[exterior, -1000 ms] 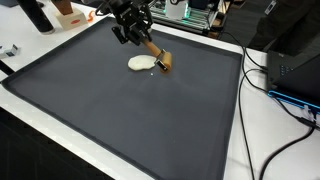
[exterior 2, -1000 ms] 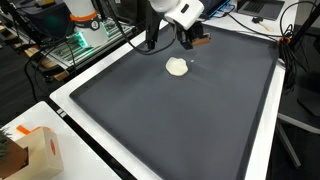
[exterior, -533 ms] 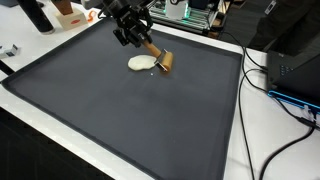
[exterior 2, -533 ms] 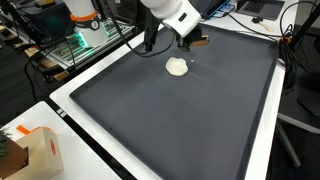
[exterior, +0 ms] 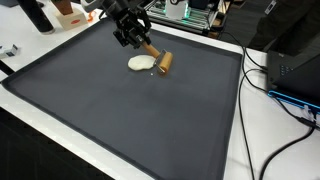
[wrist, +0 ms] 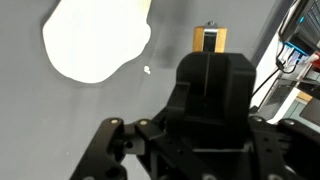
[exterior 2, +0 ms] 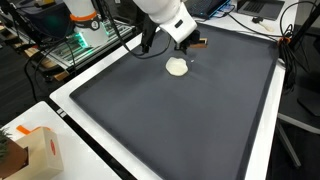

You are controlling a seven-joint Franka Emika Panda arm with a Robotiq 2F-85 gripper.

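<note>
one dough blob, one wooden tool

Exterior view: raised camera off a table corner, facing obliquely down across the dark mat, with the fingers distant near the far edge.

Exterior view: raised, from another corner, same mat, fingers again far off.

Wrist view: close, looking obliquely down past the fingers.

Shared by all: white patch and wooden piece just beside the fingers.
</note>
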